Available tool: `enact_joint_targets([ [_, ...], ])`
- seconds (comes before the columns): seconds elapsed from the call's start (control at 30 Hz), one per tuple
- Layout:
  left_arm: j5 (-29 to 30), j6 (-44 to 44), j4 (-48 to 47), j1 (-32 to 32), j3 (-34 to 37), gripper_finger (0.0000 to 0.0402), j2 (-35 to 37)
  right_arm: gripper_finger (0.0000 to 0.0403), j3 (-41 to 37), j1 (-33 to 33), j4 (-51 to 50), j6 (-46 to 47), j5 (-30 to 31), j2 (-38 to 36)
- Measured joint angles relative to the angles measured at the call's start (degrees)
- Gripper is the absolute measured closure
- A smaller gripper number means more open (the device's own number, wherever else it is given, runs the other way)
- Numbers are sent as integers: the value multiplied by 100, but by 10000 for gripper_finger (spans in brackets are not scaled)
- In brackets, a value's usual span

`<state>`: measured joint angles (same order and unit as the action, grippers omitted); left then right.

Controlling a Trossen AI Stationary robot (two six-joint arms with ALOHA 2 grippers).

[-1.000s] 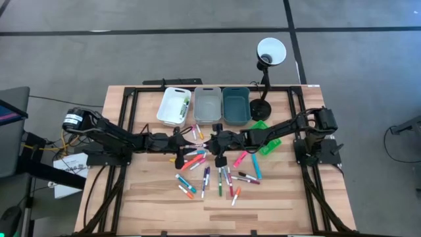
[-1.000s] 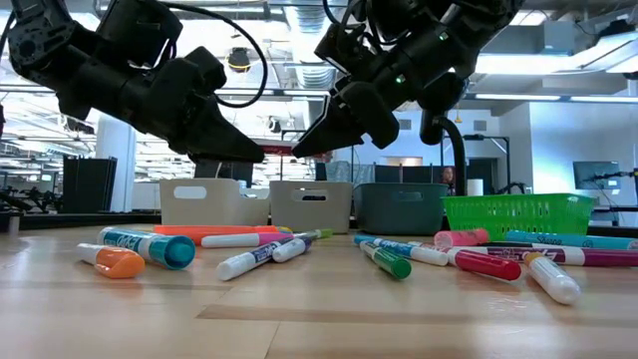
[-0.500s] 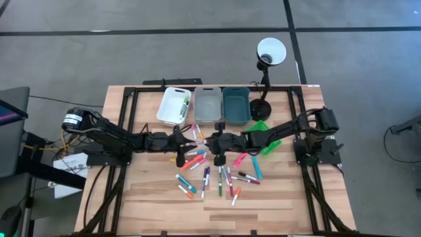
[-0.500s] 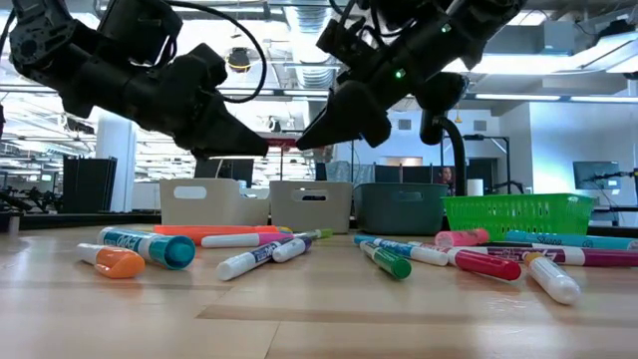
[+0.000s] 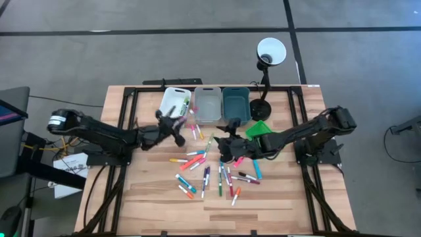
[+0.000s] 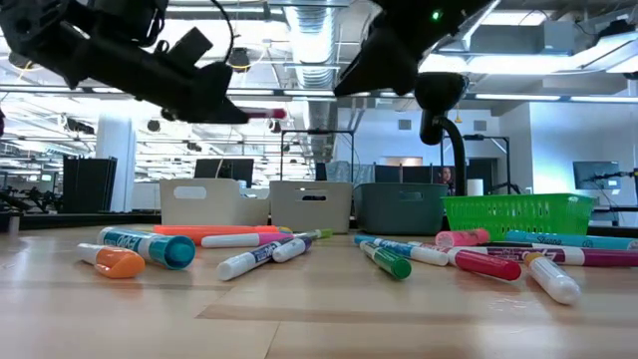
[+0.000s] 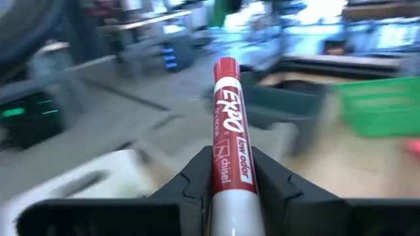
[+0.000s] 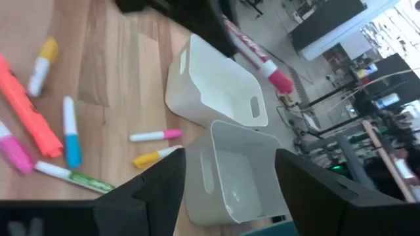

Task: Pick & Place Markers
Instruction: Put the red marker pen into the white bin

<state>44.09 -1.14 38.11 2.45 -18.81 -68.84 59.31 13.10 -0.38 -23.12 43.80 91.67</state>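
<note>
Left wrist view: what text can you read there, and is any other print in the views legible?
"EXPO" on the red marker in the left gripper.
"low odor" on the same marker.
"chisel" on the same marker.
Print on the markers lying on the table in the low view: too small to read.

Lying across the middle of a light wooden slatted table (image 5: 151, 204): a loose scatter of short pen-like markers in mixed colours (image 5: 217, 174). Standing in a row along the far edge: a white plastic bin (image 5: 172, 107), a grey plastic bin (image 5: 206, 105), a teal plastic bin (image 5: 235, 105). Sitting just beside the teal one: a green mesh basket (image 5: 260, 128) and a black lamp base (image 5: 260, 108).
</note>
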Motion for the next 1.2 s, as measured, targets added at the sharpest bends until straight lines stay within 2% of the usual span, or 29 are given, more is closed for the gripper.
enact_joint_targets([
  [0.13,98,577,-1053,-594,1,324,590,178,0,60,-126,214,-9,-152],
  [0.23,-106,1088,-1459,-1220,4,325,666,182,0,77,-202,216,-14,-154],
  [0.37,-1361,1800,-1588,-2097,2,329,496,188,-1,65,-282,204,-18,-152],
  [0.53,-2050,1988,-2240,-2760,-321,326,266,193,-2,-3,-265,98,-27,-152],
  [0.77,-2215,2165,-3696,-2904,-1129,326,-309,195,-2,-154,-263,-133,-31,-152],
  [1.2,-2327,2325,-3914,-3054,-1689,325,-1690,206,-2,-297,-263,-126,-53,-150],
])
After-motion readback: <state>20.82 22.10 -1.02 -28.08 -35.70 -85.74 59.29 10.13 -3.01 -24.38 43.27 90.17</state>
